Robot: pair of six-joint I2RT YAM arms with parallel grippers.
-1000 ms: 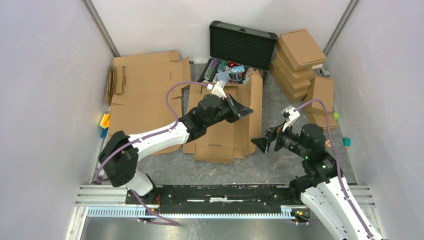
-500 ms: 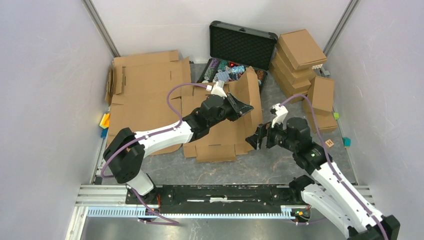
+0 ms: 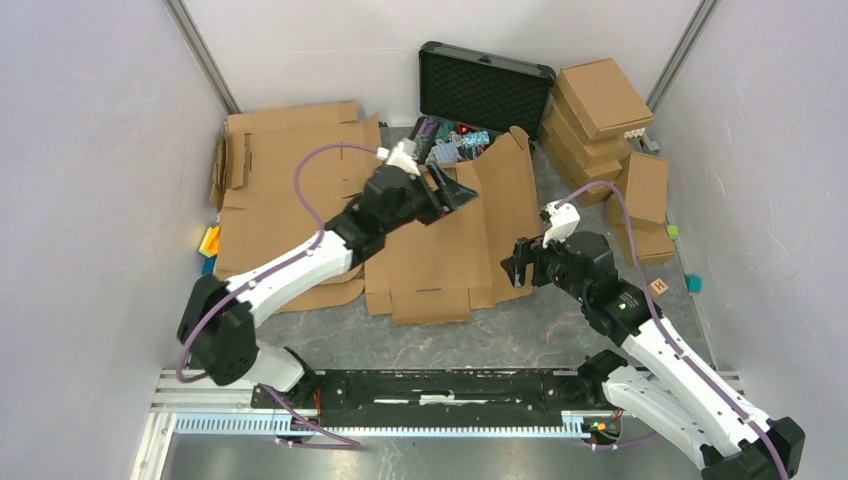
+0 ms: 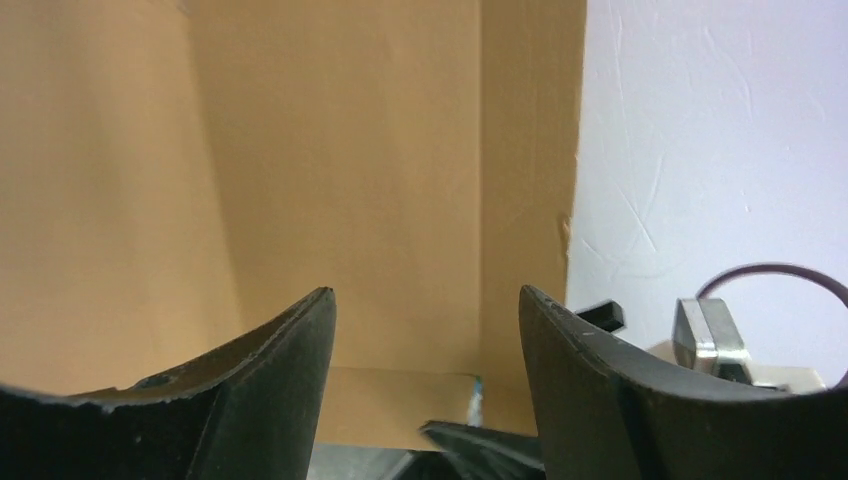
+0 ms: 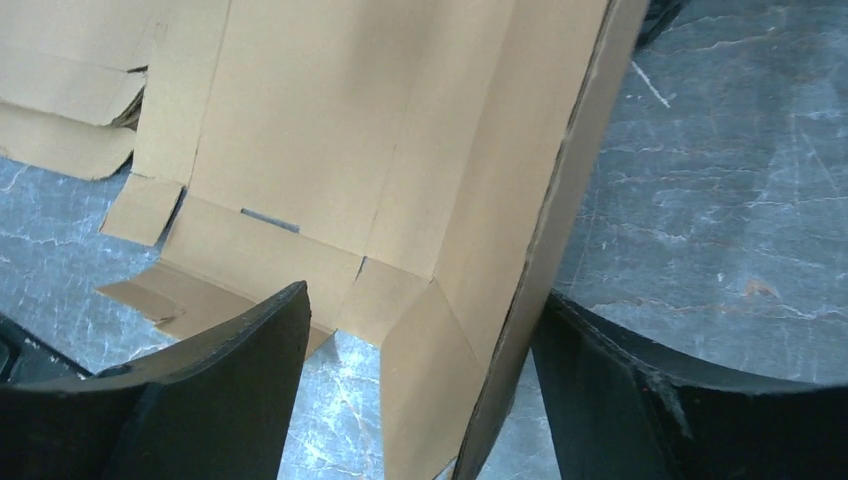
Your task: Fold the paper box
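The paper box (image 3: 435,255) lies flat in the middle of the table as a brown die-cut sheet. Its right side flap (image 3: 515,195) stands tilted up. My left gripper (image 3: 455,190) hovers open over the sheet's far part; in the left wrist view its jaws (image 4: 425,295) hold nothing, and bare cardboard (image 4: 350,150) fills the view ahead. My right gripper (image 3: 518,268) is open at the flap's near end. In the right wrist view (image 5: 420,295) the raised flap (image 5: 520,200) runs between the fingers, its edge close to the right finger (image 5: 620,390).
An open black case (image 3: 485,90) with colourful chips (image 3: 450,140) stands behind the sheet. Folded boxes (image 3: 600,110) are stacked at the back right. More flat cardboard (image 3: 290,180) lies at the left. Small coloured blocks (image 3: 209,245) sit by the left wall.
My left gripper has opened, let go of the right flap and moved back and to the left. The right gripper is still at the flap's near end, which stays raised.
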